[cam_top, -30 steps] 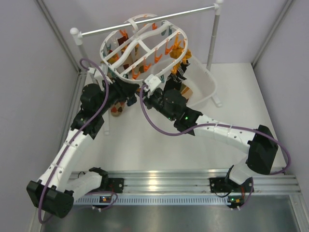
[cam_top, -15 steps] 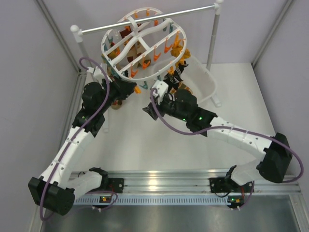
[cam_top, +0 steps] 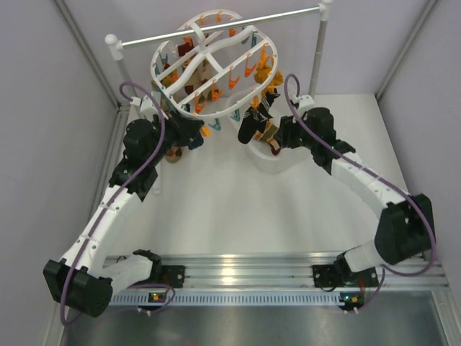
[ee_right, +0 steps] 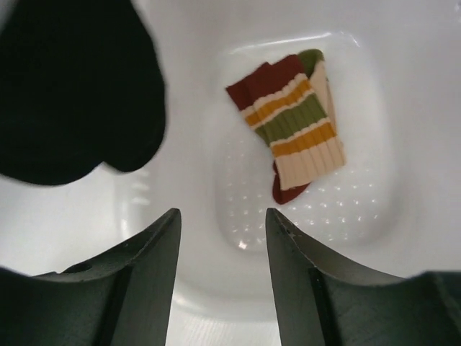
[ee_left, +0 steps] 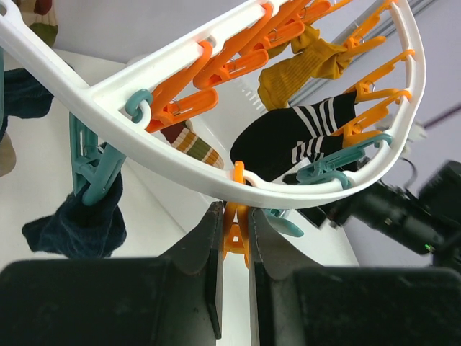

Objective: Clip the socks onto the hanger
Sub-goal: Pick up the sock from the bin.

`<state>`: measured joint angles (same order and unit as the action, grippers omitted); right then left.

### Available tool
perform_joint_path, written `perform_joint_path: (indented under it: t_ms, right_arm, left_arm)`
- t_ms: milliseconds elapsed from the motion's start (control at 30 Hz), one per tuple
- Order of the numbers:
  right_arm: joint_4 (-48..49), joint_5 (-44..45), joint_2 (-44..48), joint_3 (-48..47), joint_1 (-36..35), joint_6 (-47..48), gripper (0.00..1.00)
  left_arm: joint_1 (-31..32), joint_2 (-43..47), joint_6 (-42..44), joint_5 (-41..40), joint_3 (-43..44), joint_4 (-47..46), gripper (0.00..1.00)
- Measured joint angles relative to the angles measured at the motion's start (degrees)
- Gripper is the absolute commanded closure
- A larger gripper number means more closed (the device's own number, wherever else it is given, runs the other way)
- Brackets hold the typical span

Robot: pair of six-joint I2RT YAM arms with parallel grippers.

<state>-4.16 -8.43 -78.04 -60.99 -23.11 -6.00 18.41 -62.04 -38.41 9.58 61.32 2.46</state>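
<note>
— What's hard to make out?
— That dark blur (ee_right: 72,86) (too close to name). Right gripper (ee_right: 222,267) gapes above the tub's (ee_right: 346,209) striped sock (ee_right: 295,126).
— The hanger (ee_left: 101,90)?
— White oval under the rail (cam_top: 295,16), socks clipped; left gripper (ee_left: 235,274) pinches an orange clip (ee_left: 236,238).

Blurred black sock (ee_right: 72,86) runs off the right wrist view's upper left edge
</note>
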Motion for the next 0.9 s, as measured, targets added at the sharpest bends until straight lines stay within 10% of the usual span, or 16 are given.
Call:
perform_joint_path:
  t_ms: [667,900]
  right_arm:
    - [-3.6,2.1,-44.9,-32.0,5.5,0.3,0.54]
    - [-8.3,2.2,-47.5,-33.5,6.3,2.9,1.00]
  left_arm:
    - [-0.3,-2.6,2.1,-2.0,2.5,0.0,1.00]
    - [-0.4,-3.4,2.1,-1.9,2.5,-0.4,1.00]
